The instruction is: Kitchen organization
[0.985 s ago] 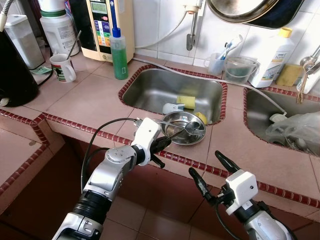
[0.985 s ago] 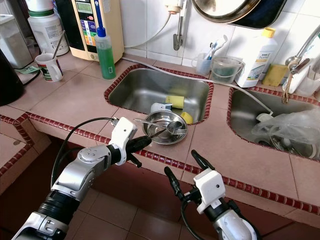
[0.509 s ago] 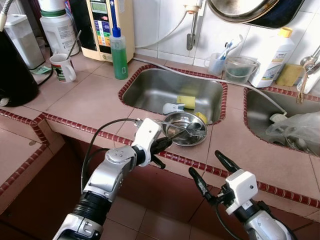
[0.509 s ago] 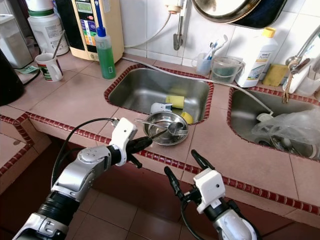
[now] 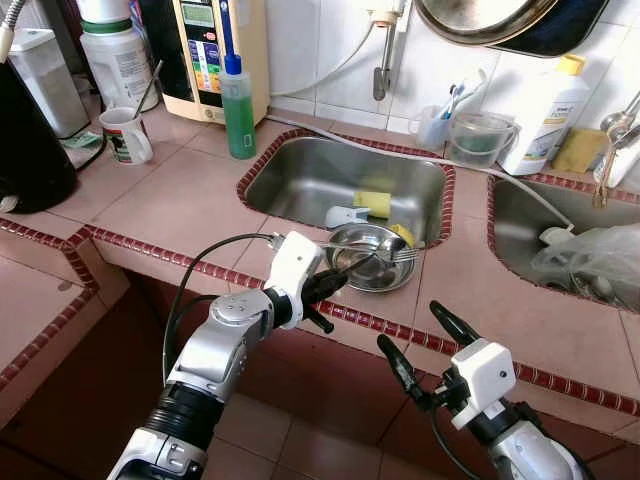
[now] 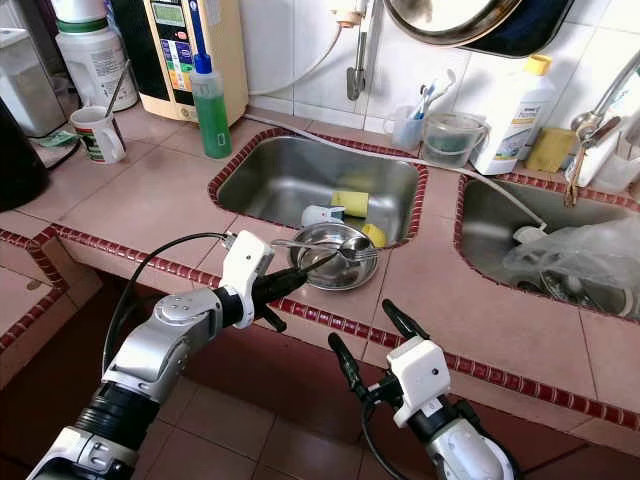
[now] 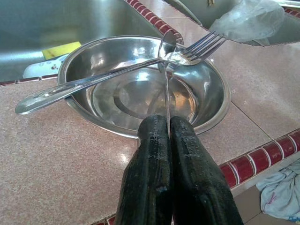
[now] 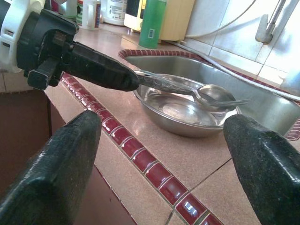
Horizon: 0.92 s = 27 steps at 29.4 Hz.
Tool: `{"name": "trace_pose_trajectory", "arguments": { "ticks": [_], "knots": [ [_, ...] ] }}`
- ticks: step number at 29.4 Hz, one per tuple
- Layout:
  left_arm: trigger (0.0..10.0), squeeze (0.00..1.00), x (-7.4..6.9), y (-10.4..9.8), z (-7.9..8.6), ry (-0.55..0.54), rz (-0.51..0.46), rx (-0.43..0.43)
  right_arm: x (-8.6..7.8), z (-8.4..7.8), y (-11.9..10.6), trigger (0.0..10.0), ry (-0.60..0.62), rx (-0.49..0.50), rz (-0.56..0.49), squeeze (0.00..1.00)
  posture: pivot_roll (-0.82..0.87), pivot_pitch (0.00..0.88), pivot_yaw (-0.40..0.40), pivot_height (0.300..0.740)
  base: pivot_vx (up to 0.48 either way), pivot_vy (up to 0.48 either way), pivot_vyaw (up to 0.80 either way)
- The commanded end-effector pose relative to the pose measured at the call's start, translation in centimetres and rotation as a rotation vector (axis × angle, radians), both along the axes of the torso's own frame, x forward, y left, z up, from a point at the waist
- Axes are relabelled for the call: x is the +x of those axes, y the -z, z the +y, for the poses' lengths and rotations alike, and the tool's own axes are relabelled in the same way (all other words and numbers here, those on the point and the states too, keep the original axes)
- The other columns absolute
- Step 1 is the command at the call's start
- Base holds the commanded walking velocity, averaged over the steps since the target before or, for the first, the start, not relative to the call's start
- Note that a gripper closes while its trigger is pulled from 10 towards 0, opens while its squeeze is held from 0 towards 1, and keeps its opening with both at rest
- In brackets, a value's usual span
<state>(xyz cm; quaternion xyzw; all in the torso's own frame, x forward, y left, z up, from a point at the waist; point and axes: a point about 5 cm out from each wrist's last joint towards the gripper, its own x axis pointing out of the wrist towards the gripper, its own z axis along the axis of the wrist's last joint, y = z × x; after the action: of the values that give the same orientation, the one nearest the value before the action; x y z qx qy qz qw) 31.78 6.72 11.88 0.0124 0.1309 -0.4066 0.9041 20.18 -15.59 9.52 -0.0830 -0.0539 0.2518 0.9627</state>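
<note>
Since a second ago the spoon and fork have shifted toward the bowl's far rim. From the head views, the left gripper reaches over the tabletop's front edge to the steel bowl beside the sink; the right gripper waits at that edge. Left wrist view: jaws closed on the spoon handle, its head crossing the fork over the bowl. Right wrist view: jaws wide apart, holding nothing. Judging by this, tidying has barely begun; bowl, fork and spoon all remain unsorted.
</note>
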Motion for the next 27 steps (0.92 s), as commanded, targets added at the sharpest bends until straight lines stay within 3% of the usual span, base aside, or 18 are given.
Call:
{"name": "trace_pose_trajectory", "arguments": {
  "ticks": [1, 27],
  "knots": [
    [10.0, 0.0, -0.1, -0.7, -0.2, 0.021, -0.032, -0.017, 0.1, 0.1, -0.4, 10.0, -0.01, -0.002, -0.016, 0.0, -0.01, 0.0, 0.003, 0.74, 0.0, 0.0, 0.0],
    [10.0, 0.0, -1.2, -0.5, -1.4, 0.087, -0.016, -0.029, 0.0, 0.1, -0.2, 10.0, -0.006, -0.001, -0.009, 0.0, -0.02, 0.0, 0.008, 0.74, 0.0, 0.0, 0.0]
  ]
}}
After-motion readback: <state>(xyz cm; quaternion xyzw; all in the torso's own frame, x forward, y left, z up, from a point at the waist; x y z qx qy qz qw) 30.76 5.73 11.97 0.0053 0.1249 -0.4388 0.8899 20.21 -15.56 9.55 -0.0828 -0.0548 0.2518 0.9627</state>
